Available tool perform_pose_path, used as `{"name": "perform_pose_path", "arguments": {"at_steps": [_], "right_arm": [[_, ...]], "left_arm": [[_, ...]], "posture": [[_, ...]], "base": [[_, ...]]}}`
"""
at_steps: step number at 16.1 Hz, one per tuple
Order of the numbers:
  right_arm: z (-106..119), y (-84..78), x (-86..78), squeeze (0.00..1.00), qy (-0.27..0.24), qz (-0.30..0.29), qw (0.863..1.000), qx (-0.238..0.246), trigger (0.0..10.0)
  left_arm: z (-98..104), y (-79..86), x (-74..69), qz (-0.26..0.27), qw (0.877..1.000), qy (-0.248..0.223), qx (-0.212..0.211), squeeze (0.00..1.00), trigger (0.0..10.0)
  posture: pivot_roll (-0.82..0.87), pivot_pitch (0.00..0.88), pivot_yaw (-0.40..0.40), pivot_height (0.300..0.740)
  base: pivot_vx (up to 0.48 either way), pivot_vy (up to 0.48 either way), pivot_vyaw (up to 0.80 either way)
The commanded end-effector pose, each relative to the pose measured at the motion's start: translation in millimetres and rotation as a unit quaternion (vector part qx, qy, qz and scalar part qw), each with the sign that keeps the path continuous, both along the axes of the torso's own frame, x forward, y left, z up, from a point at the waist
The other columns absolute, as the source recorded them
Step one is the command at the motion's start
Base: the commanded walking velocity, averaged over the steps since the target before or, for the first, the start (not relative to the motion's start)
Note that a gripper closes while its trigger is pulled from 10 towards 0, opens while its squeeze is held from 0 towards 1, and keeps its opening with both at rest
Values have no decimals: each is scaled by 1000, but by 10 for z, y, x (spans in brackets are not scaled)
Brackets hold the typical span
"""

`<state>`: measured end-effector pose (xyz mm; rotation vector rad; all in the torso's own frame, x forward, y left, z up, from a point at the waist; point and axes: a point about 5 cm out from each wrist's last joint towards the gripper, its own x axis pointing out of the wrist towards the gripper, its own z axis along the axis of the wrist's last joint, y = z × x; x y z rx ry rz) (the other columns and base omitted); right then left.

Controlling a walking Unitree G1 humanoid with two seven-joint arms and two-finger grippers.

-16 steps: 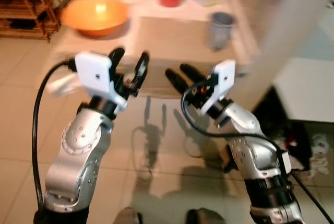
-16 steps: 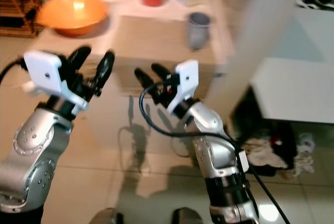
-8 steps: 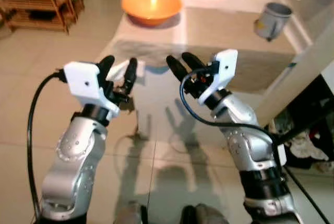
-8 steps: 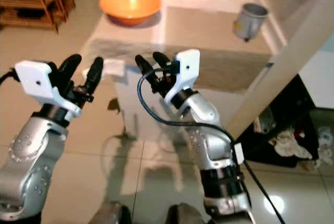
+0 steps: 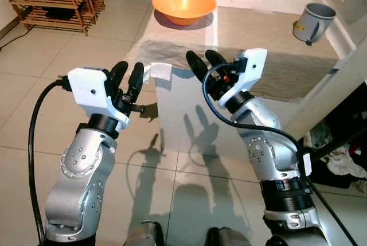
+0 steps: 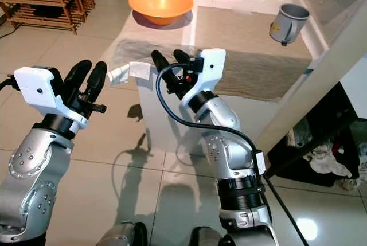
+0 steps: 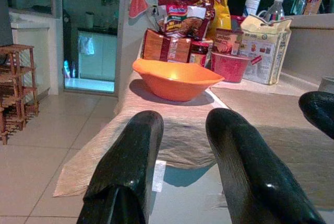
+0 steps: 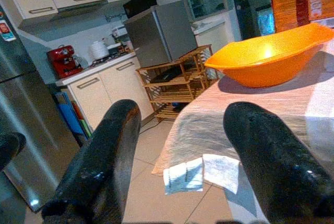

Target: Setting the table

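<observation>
Both arms are raised in front of the cloth-covered counter. The left gripper and right gripper have their fingers spread, holding nothing. A wide orange plastic bowl sits at the counter's far left, a grey metal mug well apart at the far right.

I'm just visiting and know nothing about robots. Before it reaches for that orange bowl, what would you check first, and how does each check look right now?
1. Left gripper empty, jaws open: ok.
2. Right gripper empty, jaws open: ok.
3. Orange bowl upright on the table: ok.
4. Bowl empty: ok, nothing seen inside.
5. Bowl within reach: ok, both grippers are at the near table edge, though the bowl sits toward the far side.
6. Grey mug well aside of the bowl: ok.
</observation>
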<state>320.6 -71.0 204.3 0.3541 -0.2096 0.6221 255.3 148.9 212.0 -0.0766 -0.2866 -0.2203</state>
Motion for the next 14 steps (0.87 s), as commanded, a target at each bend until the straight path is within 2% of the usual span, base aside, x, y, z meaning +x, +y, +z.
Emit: {"name": "perform_pose_path", "arguments": {"at_steps": [1,4,5,6,8,9,11,13,14], "right_arm": [[77,8,19,1000,-16,-1,1000,-1,10000],[105,38,48,976,-6,4,999,-35,10000],[158,43,42,0,-26,7,998,-55,10000],[264,49,2,0,-50,22,998,-25,10000],[351,43,-6,0,-48,20,999,3,10000],[407,18,-8,0,-64,12,998,2,10000],[605,-49,-47,0,-100,25,994,43,10000],[693,-93,-15,0,-99,11,994,41,10000],[775,-155,24,0,-105,-19,994,36,10000]], "left_arm": [[-25,-1,-5,0,1000,3,8,0,10000],[-11,-19,-10,-3,1000,-1,16,0,10000],[1,-30,-10,-5,1000,-4,18,0,10000],[11,-40,-9,-8,1000,-6,19,0,10000],[22,-57,-8,-12,1000,-9,21,0,10000],[26,-65,-6,-14,1000,-10,23,0,10000],[35,-85,-3,-19,999,-12,24,0,10000],[50,-92,7,-20,999,-16,24,0,10000],[59,-94,25,-18,999,-16,25,0,10000]], "posture": [[-26,117,-20,740],[-29,120,-18,740],[-30,121,-20,740],[-31,122,-20,740],[-32,124,-19,740],[-34,124,-18,740],[-35,124,-19,740],[-38,122,-18,740],[-41,122,-16,740]], "base": [[480,0,0],[480,0,0],[480,0,800],[480,0,800],[480,0,0],[480,0,0],[480,0,397],[480,0,0],[307,0,0]]}}
